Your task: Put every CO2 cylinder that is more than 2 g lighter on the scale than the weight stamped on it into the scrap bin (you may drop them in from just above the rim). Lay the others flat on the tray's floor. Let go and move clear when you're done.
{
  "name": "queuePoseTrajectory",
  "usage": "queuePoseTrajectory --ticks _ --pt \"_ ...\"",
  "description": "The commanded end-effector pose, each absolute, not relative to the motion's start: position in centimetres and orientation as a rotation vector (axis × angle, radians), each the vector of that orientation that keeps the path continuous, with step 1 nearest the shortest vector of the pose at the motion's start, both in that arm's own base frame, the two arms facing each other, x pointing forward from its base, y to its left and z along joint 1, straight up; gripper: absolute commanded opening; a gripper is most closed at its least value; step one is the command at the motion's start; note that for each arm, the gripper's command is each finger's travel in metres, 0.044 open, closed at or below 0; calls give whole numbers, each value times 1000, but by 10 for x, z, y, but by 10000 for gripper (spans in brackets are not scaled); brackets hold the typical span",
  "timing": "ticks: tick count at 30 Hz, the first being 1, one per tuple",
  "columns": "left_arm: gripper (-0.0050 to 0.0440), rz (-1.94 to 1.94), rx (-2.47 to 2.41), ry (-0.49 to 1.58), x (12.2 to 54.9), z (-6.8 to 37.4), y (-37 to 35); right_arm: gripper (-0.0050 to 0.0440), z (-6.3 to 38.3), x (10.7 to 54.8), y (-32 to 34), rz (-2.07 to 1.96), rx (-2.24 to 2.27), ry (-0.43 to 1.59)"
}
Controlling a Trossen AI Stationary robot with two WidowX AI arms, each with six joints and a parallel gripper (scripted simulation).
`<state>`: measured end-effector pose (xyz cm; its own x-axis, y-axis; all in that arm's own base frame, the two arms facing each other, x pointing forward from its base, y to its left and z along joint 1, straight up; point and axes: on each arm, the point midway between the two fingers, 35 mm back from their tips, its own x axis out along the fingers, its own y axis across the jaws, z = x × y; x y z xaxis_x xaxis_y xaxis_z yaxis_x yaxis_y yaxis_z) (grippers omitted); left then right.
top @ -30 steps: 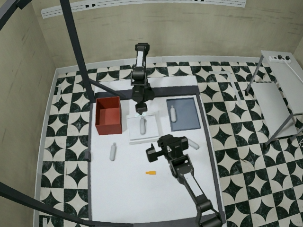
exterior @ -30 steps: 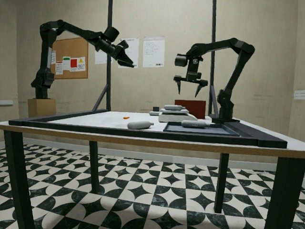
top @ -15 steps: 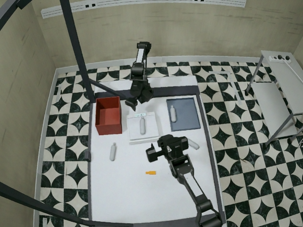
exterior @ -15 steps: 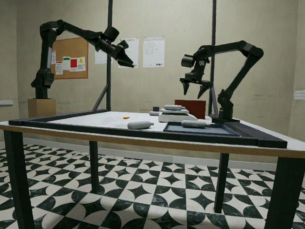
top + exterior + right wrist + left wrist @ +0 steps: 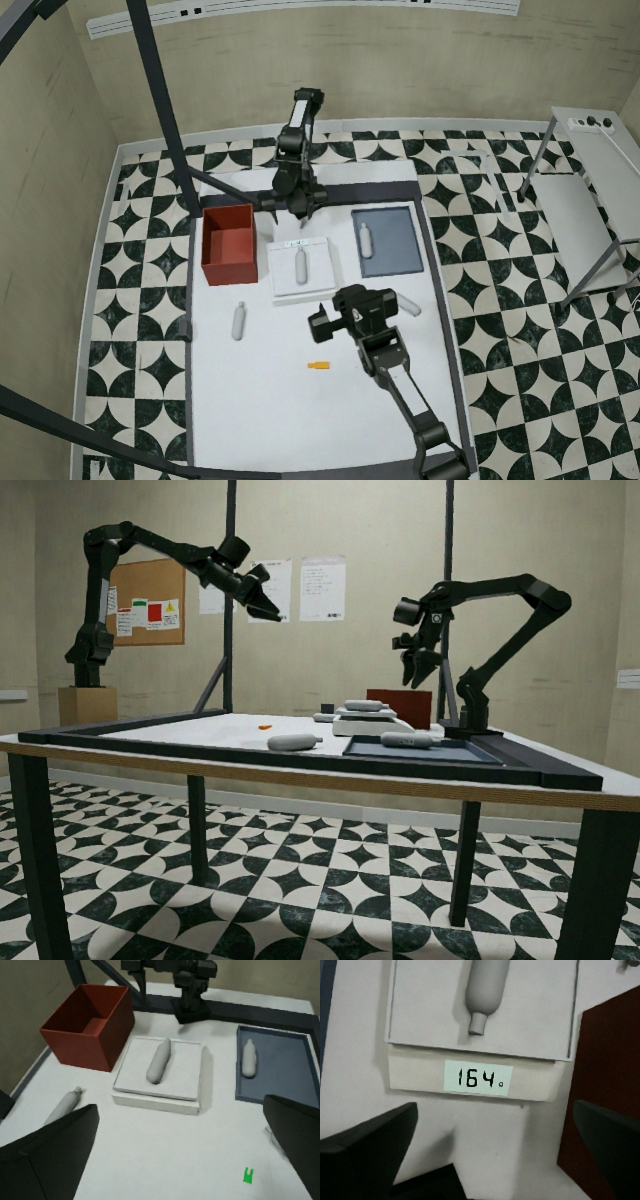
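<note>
A grey CO2 cylinder lies on the white scale, whose display reads 164. Its stamp is not visible. Another cylinder lies flat in the blue tray; its stamp is too small to read. A third lies left of the scale's front, a fourth in front of the tray. My left gripper is open and empty above the scale's display side. My right gripper is open and empty, high above the table.
The red scrap bin stands beside the scale; its visible floor is bare. A small orange object lies on the table. A small green shape shows in the right wrist view. A dark frame borders the table.
</note>
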<state>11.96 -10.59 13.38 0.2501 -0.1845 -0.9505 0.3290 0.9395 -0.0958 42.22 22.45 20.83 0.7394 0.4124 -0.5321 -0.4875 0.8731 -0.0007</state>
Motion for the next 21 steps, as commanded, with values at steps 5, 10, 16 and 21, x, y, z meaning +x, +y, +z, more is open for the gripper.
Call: queuePoseTrajectory --ticks 5,10,16,21 --pt "440 -569 376 1172 113 129 -102 440 223 423 225 495 -135 517" --pt "440 -594 409 1158 112 128 -102 440 223 423 225 495 -135 517" --pt "440 -593 415 1168 112 126 -102 440 223 423 225 495 -135 517" --pt "440 -593 415 1167 112 126 -102 440 223 423 225 495 -135 517"
